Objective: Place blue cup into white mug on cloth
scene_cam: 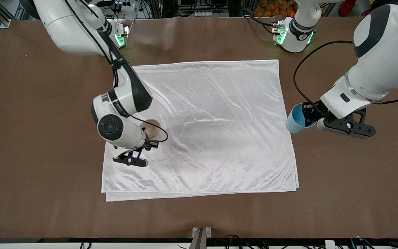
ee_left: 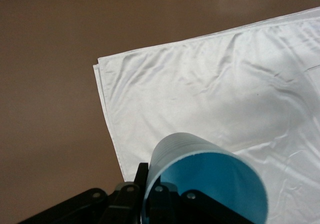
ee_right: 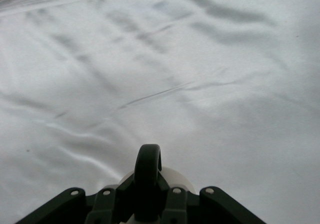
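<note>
Presently both arms carry a piece of the task. Left gripper (scene_cam: 311, 116) is clamped on the blue cup (scene_cam: 296, 119), fingers pinching its wall at the rim; cup is tipped on its side, mouth turned toward the wrist, and hangs over bare brown table (scene_cam: 47, 138) just off the edge of the cloth (scene_cam: 216, 124) at the left arm's end. In the left wrist view the blue cup (ee_left: 207, 184) fills the foreground with its bright interior showing, cloth corner (ee_left: 210, 89) spread out below. Right gripper (scene_cam: 149, 138) is up above the cloth near the right arm's end, closed on the white mug (scene_cam: 151, 128), of which only part of the rim and tan inside show past the wrist in the front view. Right wrist view shows the mug's black loop handle (ee_right: 148, 171) standing between the fingers and a sliver of pale mug body (ee_right: 172, 178) below, so the grip appears to be on the handle. Judged step: mug is held above the cloth, cup in carry, transfer not yet made; the two are well apart, most of the cloth between them. Next move calls for bringing the cup over the mug's mouth, righting it base-down, then lowering. The right wrist crowds the space above the mug, so approach room looks tight.
</note>
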Tool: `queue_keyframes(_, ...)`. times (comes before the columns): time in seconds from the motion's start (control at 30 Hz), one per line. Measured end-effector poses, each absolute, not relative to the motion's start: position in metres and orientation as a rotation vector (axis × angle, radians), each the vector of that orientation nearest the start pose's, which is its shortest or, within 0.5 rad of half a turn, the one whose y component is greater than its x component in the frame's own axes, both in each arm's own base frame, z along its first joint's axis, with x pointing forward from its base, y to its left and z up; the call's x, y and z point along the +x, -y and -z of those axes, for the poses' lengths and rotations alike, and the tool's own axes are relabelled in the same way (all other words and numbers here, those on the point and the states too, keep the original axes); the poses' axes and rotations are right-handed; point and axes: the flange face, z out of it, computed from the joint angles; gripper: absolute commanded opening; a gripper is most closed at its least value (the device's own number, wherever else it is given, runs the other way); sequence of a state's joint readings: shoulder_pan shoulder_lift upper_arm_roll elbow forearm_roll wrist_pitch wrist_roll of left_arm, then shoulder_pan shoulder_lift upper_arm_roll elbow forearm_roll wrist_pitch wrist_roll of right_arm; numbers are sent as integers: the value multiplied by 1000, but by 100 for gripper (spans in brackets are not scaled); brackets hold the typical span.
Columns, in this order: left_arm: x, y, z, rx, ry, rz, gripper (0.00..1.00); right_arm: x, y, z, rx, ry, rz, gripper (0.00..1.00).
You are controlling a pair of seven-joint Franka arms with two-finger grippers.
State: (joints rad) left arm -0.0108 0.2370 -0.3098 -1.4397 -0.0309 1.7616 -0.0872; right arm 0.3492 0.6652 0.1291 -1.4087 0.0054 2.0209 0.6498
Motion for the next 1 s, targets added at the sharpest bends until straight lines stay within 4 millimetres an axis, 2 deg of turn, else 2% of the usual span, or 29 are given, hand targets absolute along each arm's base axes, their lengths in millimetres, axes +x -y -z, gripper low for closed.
queue_keyframes(0.3,605,194,-567,-3235,-389,63,0,635,-351,-313,-3003,-331,-99,0)
queue_keyframes(0.53,603,201,-566,-3234,-410,53,0,625,-379,-306,-2950,-377,-97,0)
queue_keyframes(0.8,598,213,-562,-3228,-445,32,0,608,-409,-289,-2930,-400,-129,0)
queue_keyframes(1.0,591,228,-560,-3219,-487,6,0,600,-423,-263,-2927,-432,-141,0)
